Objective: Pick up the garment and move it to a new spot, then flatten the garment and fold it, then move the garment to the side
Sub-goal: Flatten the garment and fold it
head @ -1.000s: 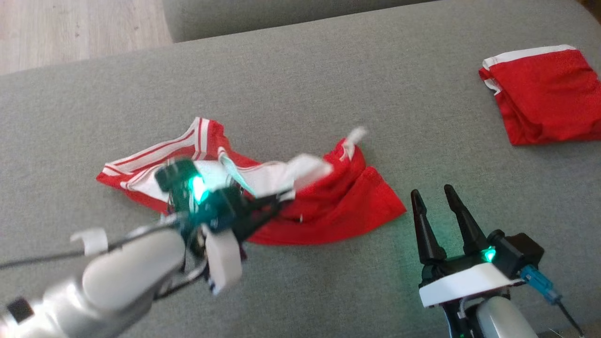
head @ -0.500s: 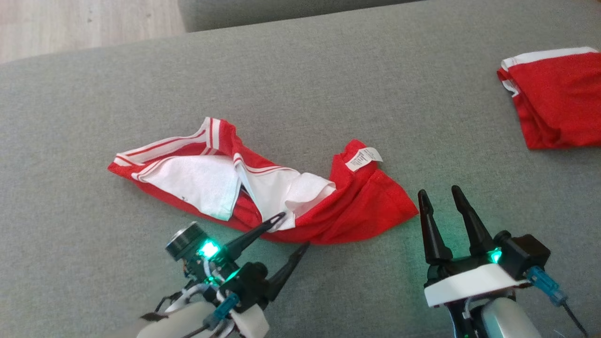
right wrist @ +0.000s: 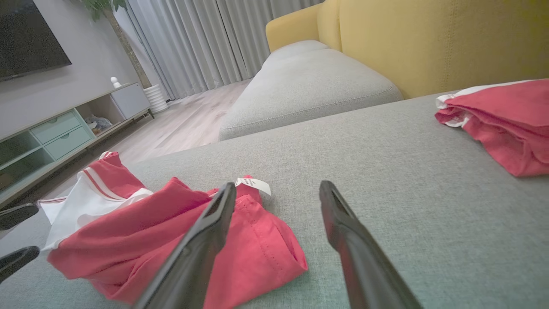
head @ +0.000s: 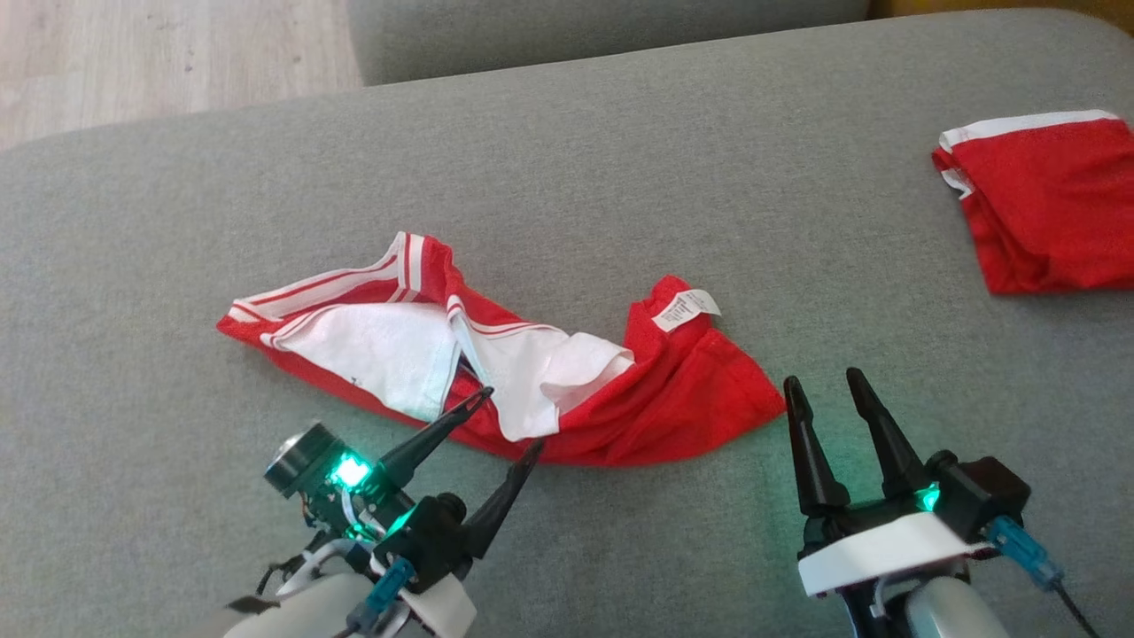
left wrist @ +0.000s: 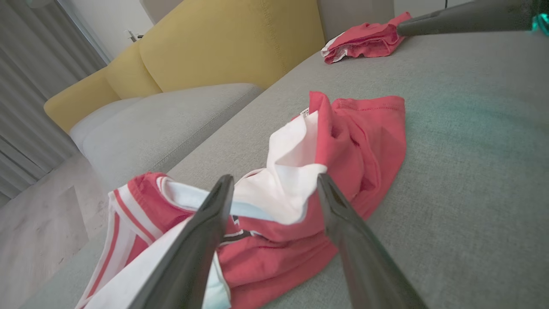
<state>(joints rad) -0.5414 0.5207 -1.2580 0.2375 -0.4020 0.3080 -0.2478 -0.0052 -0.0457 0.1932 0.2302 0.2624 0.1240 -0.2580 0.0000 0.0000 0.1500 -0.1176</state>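
A crumpled red garment [head: 673,390] with white lining and white stripes lies in a heap on the grey cushion [head: 567,168]; it shows too in the left wrist view [left wrist: 364,137] and the right wrist view [right wrist: 150,231]. My left gripper [head: 509,421] is open at the heap's near edge, fingertips over the cloth, nothing between them [left wrist: 274,182]. My right gripper [head: 824,385] stands open just right of the garment's red corner, empty [right wrist: 276,191]. A white label [head: 687,307] sticks up from the cloth.
A second red garment [head: 1045,213], folded, lies at the cushion's far right. Wooden floor [head: 133,53] is beyond the far-left edge. Another grey cushion [right wrist: 309,81] and a yellow sofa back [right wrist: 429,38] stand behind. Bare cushion stretches ahead and between the garments.
My left gripper let go of the garment, which dropped into a heap, and the arm pulled back toward me with fingers open. The right gripper stayed open. The camera shifted slightly.
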